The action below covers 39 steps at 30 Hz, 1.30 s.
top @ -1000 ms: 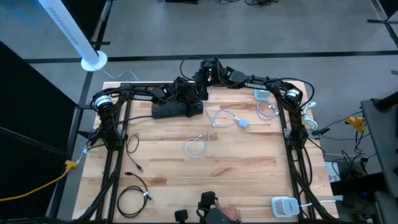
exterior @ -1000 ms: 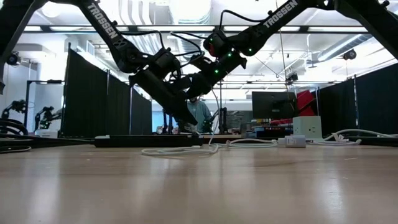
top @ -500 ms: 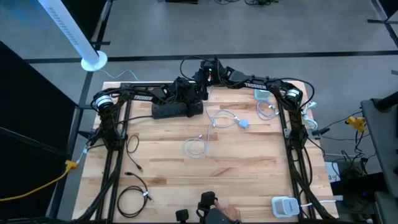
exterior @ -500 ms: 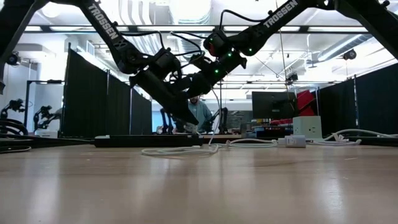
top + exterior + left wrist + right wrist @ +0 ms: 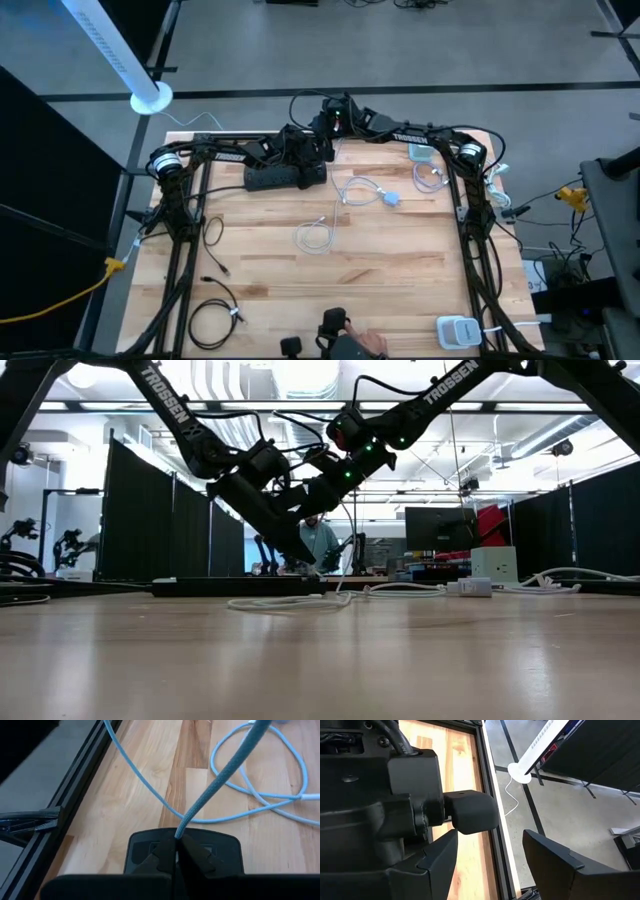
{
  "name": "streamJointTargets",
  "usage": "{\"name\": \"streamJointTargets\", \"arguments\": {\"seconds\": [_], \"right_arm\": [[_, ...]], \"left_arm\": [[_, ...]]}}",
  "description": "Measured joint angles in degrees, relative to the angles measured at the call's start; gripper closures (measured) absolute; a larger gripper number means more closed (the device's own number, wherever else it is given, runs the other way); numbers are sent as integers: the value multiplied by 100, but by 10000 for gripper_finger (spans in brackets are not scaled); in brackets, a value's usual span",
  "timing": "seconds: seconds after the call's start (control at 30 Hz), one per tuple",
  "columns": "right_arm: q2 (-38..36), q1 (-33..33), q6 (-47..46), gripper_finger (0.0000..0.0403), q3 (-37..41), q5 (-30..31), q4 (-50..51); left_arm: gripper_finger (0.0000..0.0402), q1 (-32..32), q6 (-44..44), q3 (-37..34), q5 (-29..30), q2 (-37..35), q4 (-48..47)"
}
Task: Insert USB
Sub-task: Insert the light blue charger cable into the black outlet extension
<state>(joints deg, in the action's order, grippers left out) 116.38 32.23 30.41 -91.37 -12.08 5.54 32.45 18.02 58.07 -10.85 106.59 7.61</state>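
Pale-blue braided cable [image 5: 220, 775] pinched in closed left claw [image 5: 176, 851], over black power strip [image 5: 220, 851]

USB plug [image 5: 177, 838] hidden between tool fingers [image 5: 162, 856]

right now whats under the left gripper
The shut left gripper pinches a light blue braided cable directly above the black power strip. The cable's plug and the strip's port are hidden by the fingers.

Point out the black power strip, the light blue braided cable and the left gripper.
Black power strip [image 5: 283, 177]: high view, middle of its top.
Light blue braided cable [image 5: 220, 776]: left wrist view, on the taut run.
Left gripper [image 5: 177, 854]: left wrist view, between its shut fingertips.
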Motion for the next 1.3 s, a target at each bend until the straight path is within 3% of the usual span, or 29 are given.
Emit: {"name": "streamJointTargets", "arguments": {"seconds": [0.57, 0.67, 0.97, 1.3], "right_arm": [[2, 9, 26, 190, 0, 4, 920], [2, 58, -253, 193, 0, 308, 807], [2, 333, -1781, 190, -2, 1626, 427], [63, 457, -4912, 199, 13, 1773, 845]], "left_arm": [[402, -4, 15, -53, -40, 259, 430], [402, -4, 32, -53, -38, 240, 402], [402, -9, 35, -57, -33, 240, 388], [402, -9, 33, -61, 6, 240, 394]]}}
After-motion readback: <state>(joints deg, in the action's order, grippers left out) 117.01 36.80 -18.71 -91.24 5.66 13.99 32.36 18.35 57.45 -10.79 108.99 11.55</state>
